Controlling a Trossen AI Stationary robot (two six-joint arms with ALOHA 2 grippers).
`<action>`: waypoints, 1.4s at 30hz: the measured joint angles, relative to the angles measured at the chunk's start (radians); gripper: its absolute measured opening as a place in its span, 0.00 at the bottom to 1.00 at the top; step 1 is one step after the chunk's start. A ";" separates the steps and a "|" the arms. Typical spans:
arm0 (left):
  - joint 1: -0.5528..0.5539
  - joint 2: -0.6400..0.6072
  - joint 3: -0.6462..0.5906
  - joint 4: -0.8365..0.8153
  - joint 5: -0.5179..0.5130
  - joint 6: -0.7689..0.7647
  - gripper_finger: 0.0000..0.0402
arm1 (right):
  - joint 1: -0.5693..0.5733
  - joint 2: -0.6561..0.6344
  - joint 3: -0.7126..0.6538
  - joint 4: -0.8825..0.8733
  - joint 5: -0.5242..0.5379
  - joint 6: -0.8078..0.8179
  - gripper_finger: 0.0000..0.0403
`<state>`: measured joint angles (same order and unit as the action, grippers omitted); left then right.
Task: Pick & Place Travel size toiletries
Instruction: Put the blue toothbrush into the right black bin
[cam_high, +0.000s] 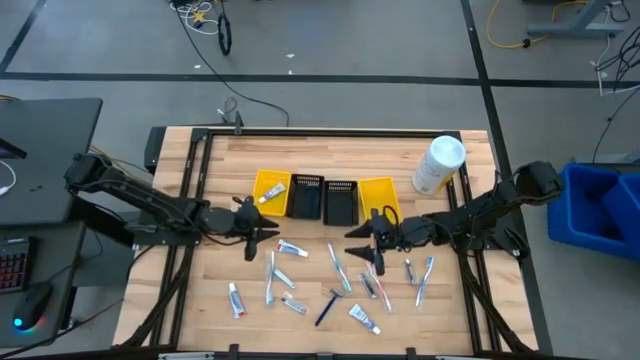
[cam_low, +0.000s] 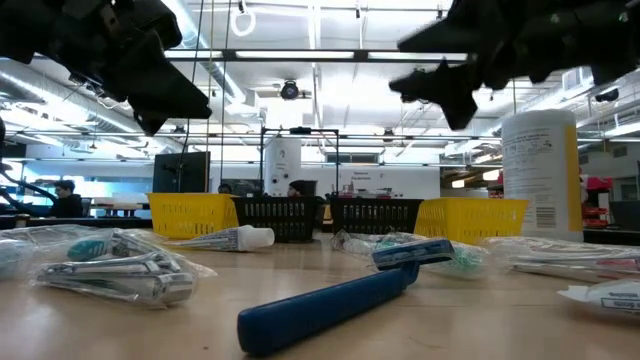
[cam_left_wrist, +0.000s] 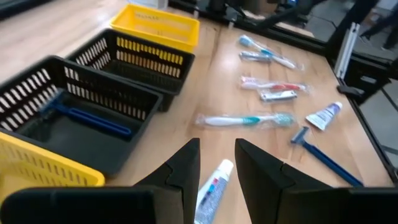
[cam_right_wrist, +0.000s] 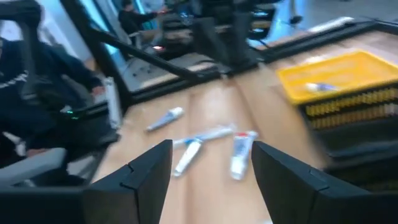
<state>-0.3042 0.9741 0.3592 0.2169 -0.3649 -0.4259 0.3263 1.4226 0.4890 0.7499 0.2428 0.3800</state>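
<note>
Left wrist view, blue razor (cam_left_wrist: 93, 119) inside black basket (cam_left_wrist: 37, 99), hidden overhead.

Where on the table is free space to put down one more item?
Bare wood lies behind the four baskets, left of the white bottle, and at the table's left edge beside the left gripper. The front middle, among the toiletries, is crowded.

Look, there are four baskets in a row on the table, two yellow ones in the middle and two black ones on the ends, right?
Not quite. There are four baskets in a row on the table, but the order is swapped: the two black baskets sit in the middle and the two yellow baskets on the ends. The high view shows this.
</note>
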 joint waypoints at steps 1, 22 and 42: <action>0.000 0.000 0.000 0.007 -0.003 0.000 0.27 | 0.012 0.008 0.022 -0.018 -0.001 0.003 0.56; 0.000 0.000 0.000 0.034 0.005 -0.003 0.27 | 0.061 0.367 0.502 -0.795 -0.037 0.442 0.55; 0.000 0.000 0.000 0.036 0.018 0.021 0.27 | 0.027 0.478 0.502 -0.830 0.026 0.474 0.56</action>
<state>-0.3042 0.9741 0.3592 0.2531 -0.3470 -0.4049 0.3531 1.9003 0.9913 -0.0799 0.2691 0.8536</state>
